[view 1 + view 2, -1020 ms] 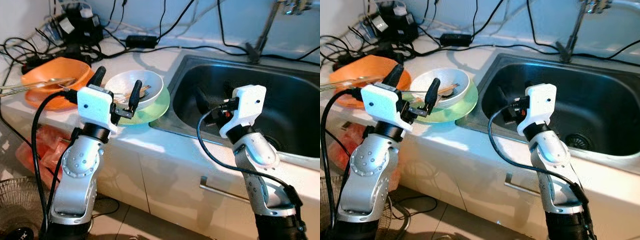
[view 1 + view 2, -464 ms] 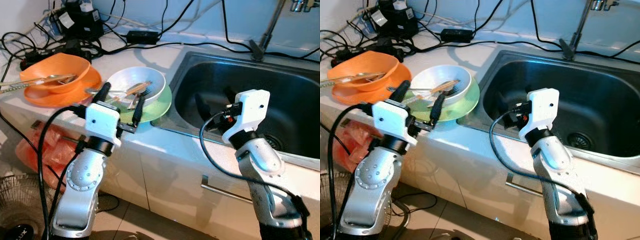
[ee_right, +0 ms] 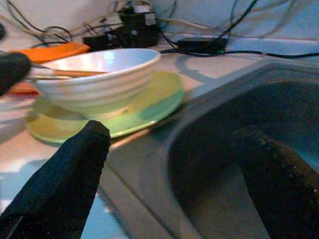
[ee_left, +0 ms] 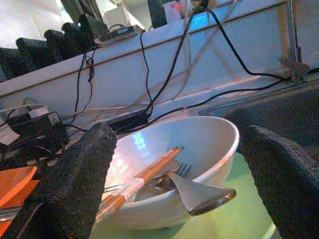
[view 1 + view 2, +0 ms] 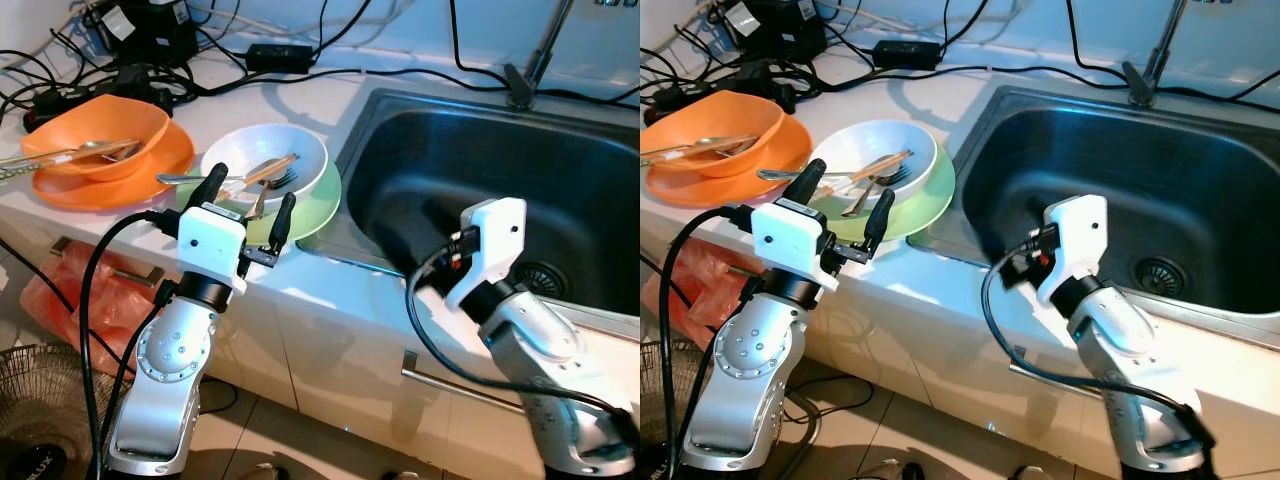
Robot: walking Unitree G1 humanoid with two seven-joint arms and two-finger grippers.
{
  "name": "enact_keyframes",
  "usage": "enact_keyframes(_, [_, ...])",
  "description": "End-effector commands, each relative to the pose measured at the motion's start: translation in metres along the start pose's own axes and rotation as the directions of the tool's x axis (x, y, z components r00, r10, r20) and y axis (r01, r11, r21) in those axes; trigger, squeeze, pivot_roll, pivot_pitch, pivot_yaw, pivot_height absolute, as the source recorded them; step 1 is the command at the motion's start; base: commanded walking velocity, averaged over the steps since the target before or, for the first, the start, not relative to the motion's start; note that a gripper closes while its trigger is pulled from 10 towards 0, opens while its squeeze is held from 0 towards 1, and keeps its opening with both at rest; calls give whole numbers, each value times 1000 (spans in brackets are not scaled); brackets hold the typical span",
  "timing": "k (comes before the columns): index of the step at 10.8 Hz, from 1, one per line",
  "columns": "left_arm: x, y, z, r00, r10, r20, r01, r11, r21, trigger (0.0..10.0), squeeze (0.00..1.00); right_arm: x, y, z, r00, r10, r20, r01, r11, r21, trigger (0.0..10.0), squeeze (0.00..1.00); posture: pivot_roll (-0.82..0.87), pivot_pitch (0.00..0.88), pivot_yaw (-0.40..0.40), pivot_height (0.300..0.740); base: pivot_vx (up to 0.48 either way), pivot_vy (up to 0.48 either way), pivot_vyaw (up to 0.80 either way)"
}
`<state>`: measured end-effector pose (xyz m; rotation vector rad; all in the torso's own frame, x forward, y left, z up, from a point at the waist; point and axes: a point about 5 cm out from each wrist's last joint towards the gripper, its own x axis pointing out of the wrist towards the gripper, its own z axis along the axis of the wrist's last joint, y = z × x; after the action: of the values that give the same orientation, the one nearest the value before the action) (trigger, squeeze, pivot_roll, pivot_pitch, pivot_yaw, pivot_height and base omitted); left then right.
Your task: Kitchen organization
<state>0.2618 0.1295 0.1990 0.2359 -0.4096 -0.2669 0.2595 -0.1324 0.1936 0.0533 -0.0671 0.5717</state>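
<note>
A white bowl (image 5: 268, 160) holding chopsticks (image 4: 144, 174), a fork and a spoon (image 4: 199, 195) sits on a green plate (image 5: 315, 203) on the counter, just left of the sink (image 5: 500, 170). My left gripper (image 5: 250, 200) is open at the plate's near edge, its fingers either side of the bowl's near side without touching it. My right gripper (image 3: 172, 134) is open and empty, low over the sink's front left corner and pointing toward the bowl. An orange bowl (image 5: 95, 135) with cutlery stands on an orange plate (image 5: 120, 180) at the far left.
Black cables and power adapters (image 5: 150, 30) crowd the back of the counter. A tap stem (image 5: 535, 60) rises behind the sink, which has a drain (image 5: 545, 275). Below are cabinet handles (image 5: 470, 385), a red bag (image 5: 70, 300) and a fan (image 5: 40, 420).
The camera has tipped down and shifted. My left gripper has come down a little at the plate's near edge. My right arm has sunk lower at the sink's front.
</note>
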Motion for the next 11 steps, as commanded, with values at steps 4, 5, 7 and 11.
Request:
enact_keyframes(4, [3, -6, -3, 999, -45, -1, 45, 999, 23, 10000, 0, -4, 10, 6, 985, 170, -22, -170, 985, 19, 10000, 0, 35, 152, 57, 740, 0, 0, 0])
enact_keyframes(5, [4, -10, -7, 997, -75, -8, 75, 997, 32, 10000, 0, -4, 11, 5, 982, 187, -28, -187, 982, 13, 10000, 0, 34, 148, 57, 740, 0, 0, 0])
enact_keyframes(7, [7, -17, -7, 991, -137, 5, 137, 989, 52, 10000, 0, -2, 12, 5, 982, 189, -26, -189, 982, 8, 10000, 0, 32, 139, 58, 740, 0, 0, 0])
enact_keyframes(11, [6, -20, -16, 982, -189, -12, 189, 976, 110, 10000, 0, 1, 16, 5, 978, 206, -20, -206, 978, 2, 10000, 0, 37, 133, 54, 740, 0, 0, 0])
